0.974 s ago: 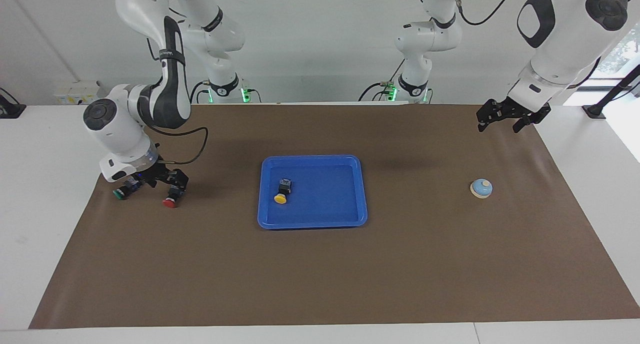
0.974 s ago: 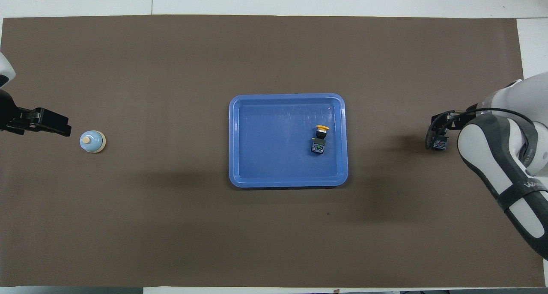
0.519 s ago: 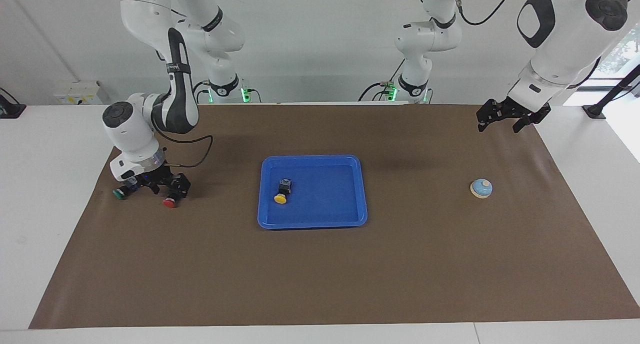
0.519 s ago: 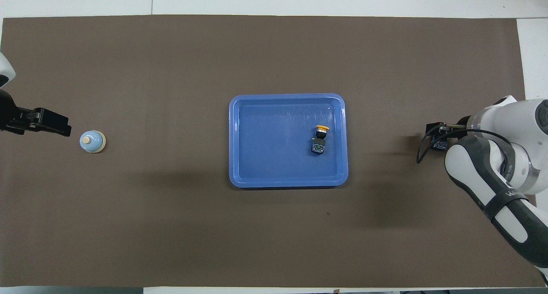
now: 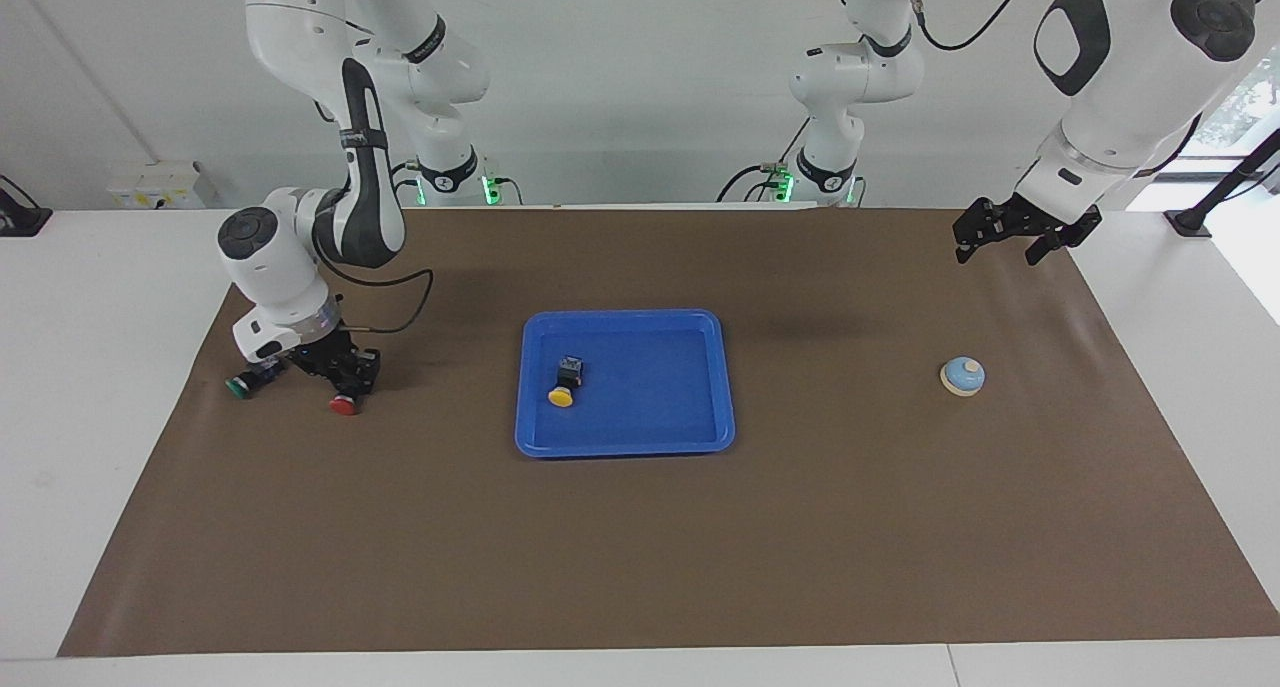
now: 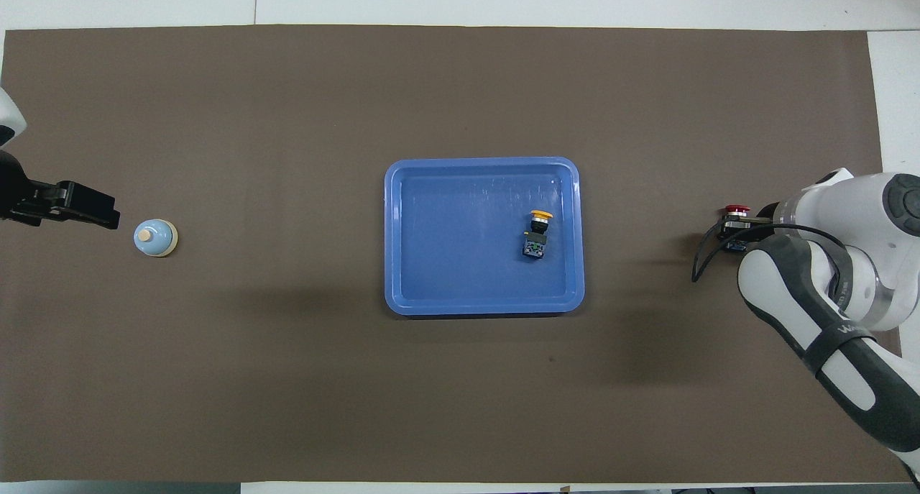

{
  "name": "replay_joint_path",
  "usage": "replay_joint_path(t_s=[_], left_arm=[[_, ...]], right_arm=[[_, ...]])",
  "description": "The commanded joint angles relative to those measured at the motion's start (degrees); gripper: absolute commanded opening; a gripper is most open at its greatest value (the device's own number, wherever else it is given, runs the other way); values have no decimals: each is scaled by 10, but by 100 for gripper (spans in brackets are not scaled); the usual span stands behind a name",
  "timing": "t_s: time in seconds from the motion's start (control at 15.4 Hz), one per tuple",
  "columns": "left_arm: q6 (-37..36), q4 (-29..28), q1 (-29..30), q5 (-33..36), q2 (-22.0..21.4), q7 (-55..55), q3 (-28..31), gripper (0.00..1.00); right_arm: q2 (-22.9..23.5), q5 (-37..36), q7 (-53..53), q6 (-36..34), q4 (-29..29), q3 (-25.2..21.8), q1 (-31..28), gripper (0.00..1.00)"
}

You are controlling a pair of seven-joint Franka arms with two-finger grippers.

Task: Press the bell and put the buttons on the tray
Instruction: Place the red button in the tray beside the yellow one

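The blue tray point(image 5: 700, 427) lies mid-table and also shows in the overhead view point(image 6: 431, 293). The yellow button point(image 5: 562, 395) lies on its side in the tray point(image 6: 539, 217). The red button point(image 5: 344, 404) and green button point(image 5: 238, 387) lie on the mat at the right arm's end. My right gripper point(image 5: 335, 372) is low at the red button point(image 6: 735, 209), beside the green one. The arm hides the green button in the overhead view. The bell point(image 5: 963, 375) stands at the left arm's end point(image 6: 154, 237). My left gripper point(image 5: 1003, 247) hangs open and empty in the air beside the bell.
A brown mat point(image 5: 640, 547) covers the table. White table edges run outside the mat at both ends. The right arm's cable loops low over the mat beside the red button.
The right arm's wrist has swung toward the tray's side and turned over the red button. Red, green and yellow buttons, bell and left arm have not moved.
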Motion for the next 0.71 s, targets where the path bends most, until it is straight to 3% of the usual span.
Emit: replay_joint_path(t_s=[0.0,0.26,0.45,0.65], left_arm=[[-7,0,1,-1,-7,-5,1,100],[-7,0,1,-1,-7,-5,1,100],[-7,0,1,-1,-7,-5,1,100],[-7,0,1,-1,-7,-5,1,100]], right_arm=[[-8,-2,-6,-18,6,6,1,0],[2,-2,13,-148,116,6,62,0],[26,-2,93,-241,209,5,137,0],[41,-2,201,-283,263,5,235,0]])
